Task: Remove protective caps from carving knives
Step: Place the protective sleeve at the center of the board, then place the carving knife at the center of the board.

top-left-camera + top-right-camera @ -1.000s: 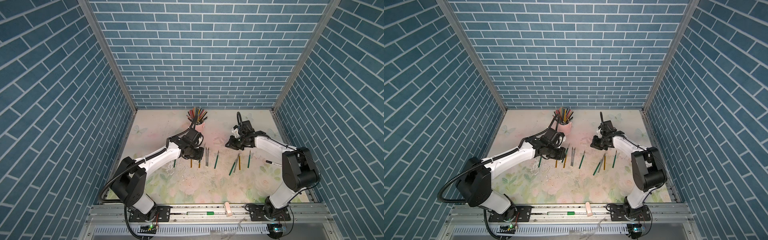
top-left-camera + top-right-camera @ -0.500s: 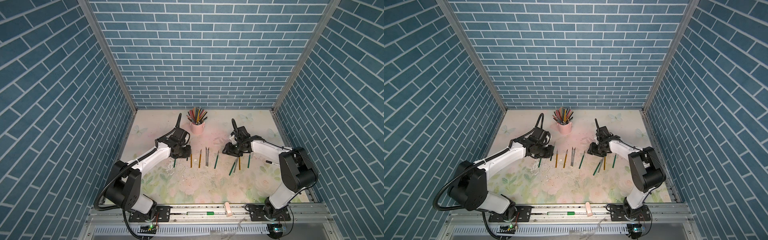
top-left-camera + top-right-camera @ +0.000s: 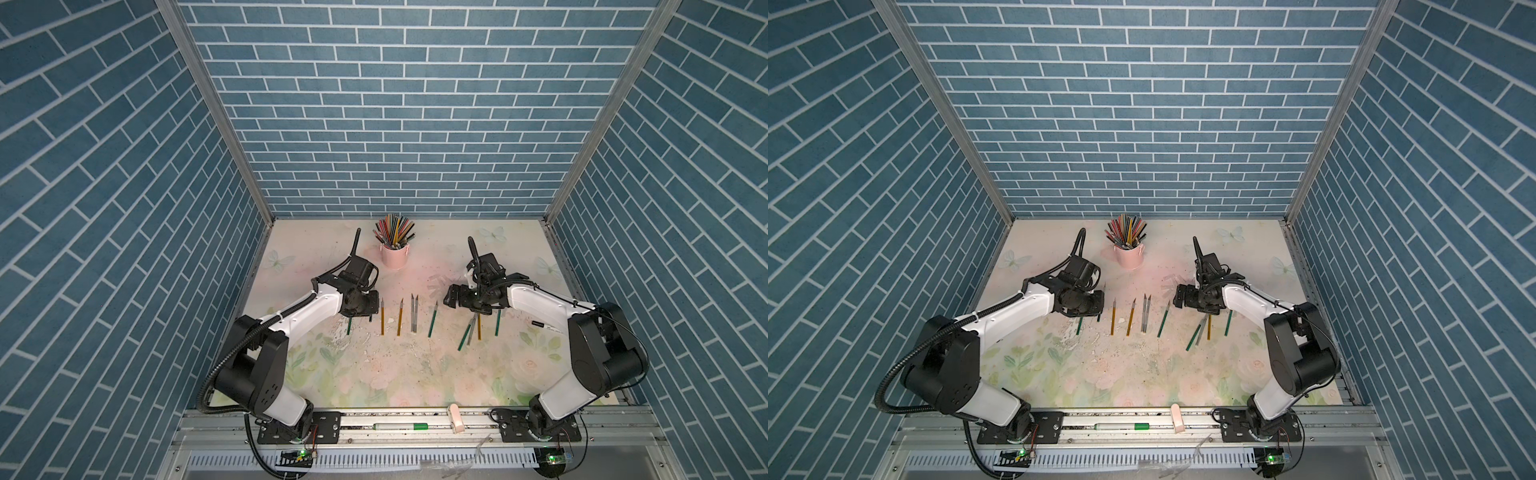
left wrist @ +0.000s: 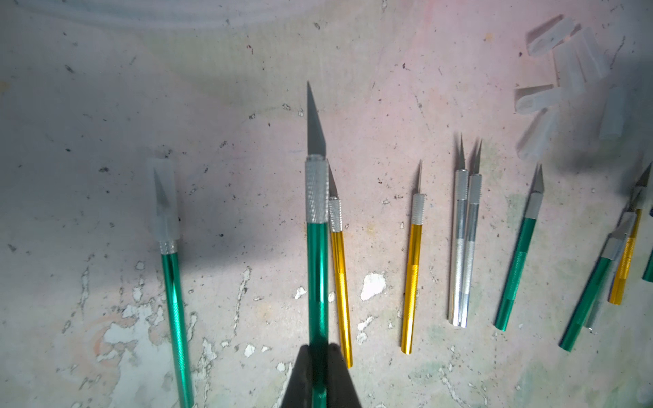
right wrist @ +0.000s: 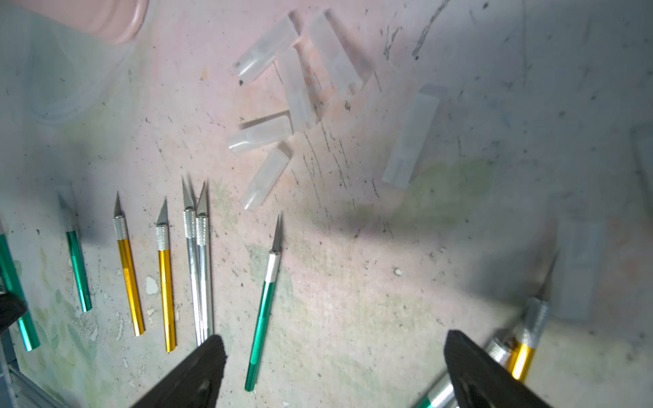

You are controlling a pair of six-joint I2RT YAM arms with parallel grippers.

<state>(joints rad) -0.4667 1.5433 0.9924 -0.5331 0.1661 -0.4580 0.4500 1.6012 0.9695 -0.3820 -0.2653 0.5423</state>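
I lose the tail of the green knife (image 4: 317, 268) between the pinching jaws of my left gripper (image 4: 319, 350), blade bare, while my right gripper (image 5: 335, 339) stands spread, the loose caps (image 5: 263, 134) lying clear ahead.

Each knife (image 4: 411, 282) has a glossy metal handle and knurled collar; caps (image 5: 263, 136) are frosted translucent plastic; tabletop (image 4: 247, 106) is matt, scuffed.

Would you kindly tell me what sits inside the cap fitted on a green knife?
Through the cap the green knife's pointed grey blade shows dimly; the plastic blurs where it joins the handle.
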